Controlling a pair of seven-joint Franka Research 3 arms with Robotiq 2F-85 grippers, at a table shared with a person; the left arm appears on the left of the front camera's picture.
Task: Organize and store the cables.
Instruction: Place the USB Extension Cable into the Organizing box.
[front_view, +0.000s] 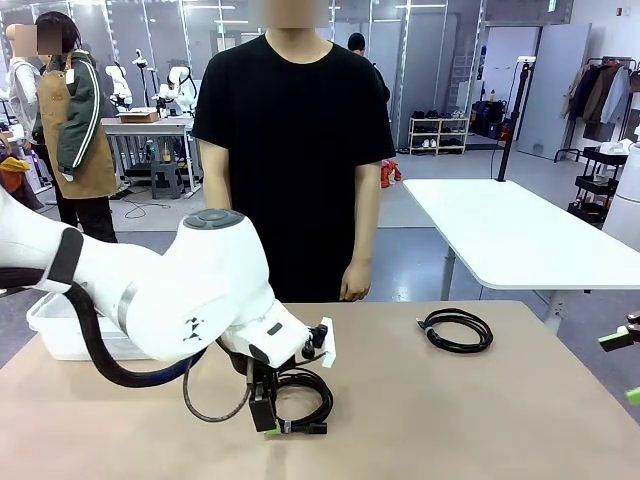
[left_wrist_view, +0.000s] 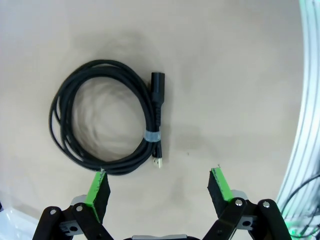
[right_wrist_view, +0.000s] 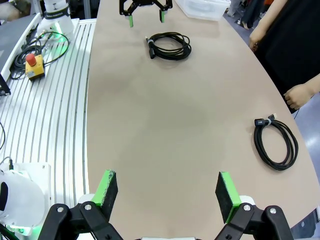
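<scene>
Currently the left gripper (left_wrist_view: 159, 186) is held spread wide and empty over the table (left_wrist_view: 240, 75), with a coiled cable (left_wrist_view: 57, 117) lying flat just beyond its fingertips. The coil is judged light, limp and apt to unravel, so it is best pinched across the bundled strands at the pale tie (left_wrist_view: 152, 136). The right gripper (right_wrist_view: 167, 192) is likewise spread and empty, with a second cable (right_wrist_view: 260, 142) lying well apart from it.

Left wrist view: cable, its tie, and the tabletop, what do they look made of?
Cable: black jacket, likely rubber or soft plastic, matte with slight sheen, bends in loose loops. Tie: pale band, tape or plastic, too small to tell. Table: tan, matte, even tone; probably laminate, unsure.
</scene>
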